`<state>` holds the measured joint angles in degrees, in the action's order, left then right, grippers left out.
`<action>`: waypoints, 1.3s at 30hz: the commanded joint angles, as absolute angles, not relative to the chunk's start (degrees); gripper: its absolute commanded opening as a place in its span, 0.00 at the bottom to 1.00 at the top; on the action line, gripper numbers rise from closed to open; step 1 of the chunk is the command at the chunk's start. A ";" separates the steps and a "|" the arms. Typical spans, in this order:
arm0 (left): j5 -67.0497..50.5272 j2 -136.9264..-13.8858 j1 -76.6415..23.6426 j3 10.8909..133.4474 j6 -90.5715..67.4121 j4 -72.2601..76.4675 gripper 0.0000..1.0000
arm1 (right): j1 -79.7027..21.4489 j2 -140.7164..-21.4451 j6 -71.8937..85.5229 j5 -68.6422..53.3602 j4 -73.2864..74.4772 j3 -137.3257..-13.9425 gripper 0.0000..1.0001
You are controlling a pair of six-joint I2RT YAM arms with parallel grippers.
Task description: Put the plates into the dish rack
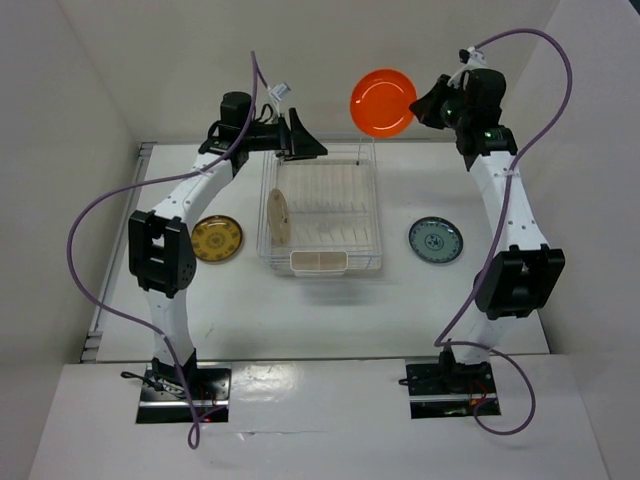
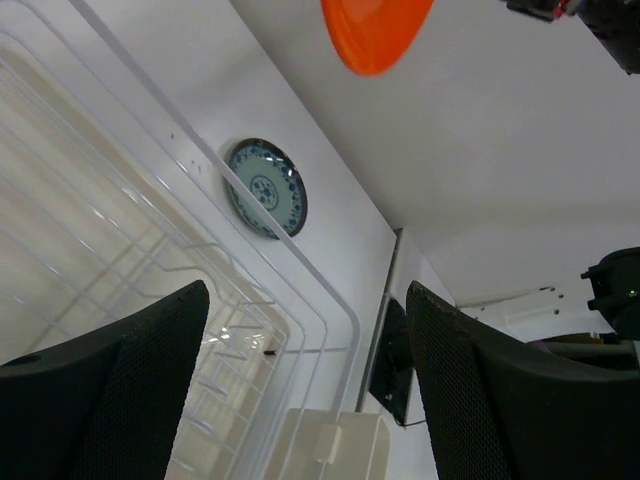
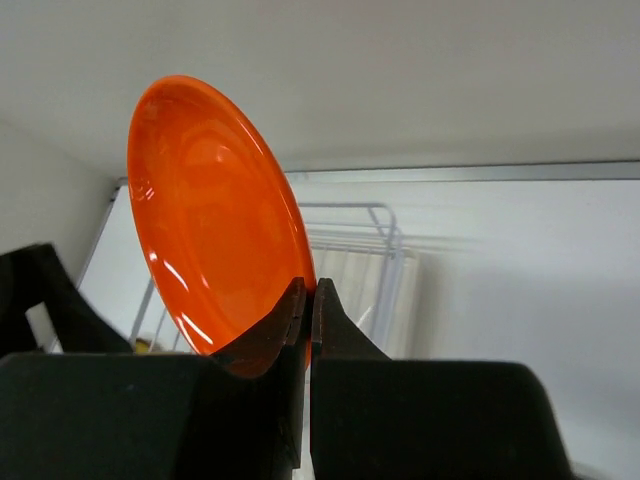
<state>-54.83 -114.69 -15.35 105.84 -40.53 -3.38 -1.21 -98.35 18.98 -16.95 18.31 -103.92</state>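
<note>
Right gripper (image 3: 308,295) pinched the orange plate (image 3: 210,230) by its rim, high in the air. Left gripper (image 2: 305,300) hung wide apart over the dish rack (image 1: 320,215), near its far edge.

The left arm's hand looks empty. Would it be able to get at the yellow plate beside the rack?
Probably yes. The left hand is open and empty above the dish rack. The yellow plate lies flat on the table just left of the rack, with nothing over it.
</note>
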 commanded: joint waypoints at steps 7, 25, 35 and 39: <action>-61.79 -111.88 -11.69 99.67 -49.48 20.48 0.86 | -7.12 -93.78 19.78 -23.54 18.63 -98.61 0.00; -61.09 -113.12 -12.74 99.40 -48.52 19.17 0.68 | -13.88 -93.25 19.78 -25.75 18.11 -96.42 0.00; -53.71 -111.97 -13.36 102.03 -41.41 8.89 0.00 | -14.94 -93.25 19.25 -24.08 17.58 -95.36 0.00; -49.23 -110.13 -14.68 102.57 -37.01 3.35 0.00 | -14.94 -93.25 19.25 -24.08 17.58 -95.36 0.00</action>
<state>-53.47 -113.99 -13.61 100.38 -43.51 7.09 -14.41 -95.94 18.52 -23.27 19.99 -95.18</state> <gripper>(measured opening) 0.123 0.026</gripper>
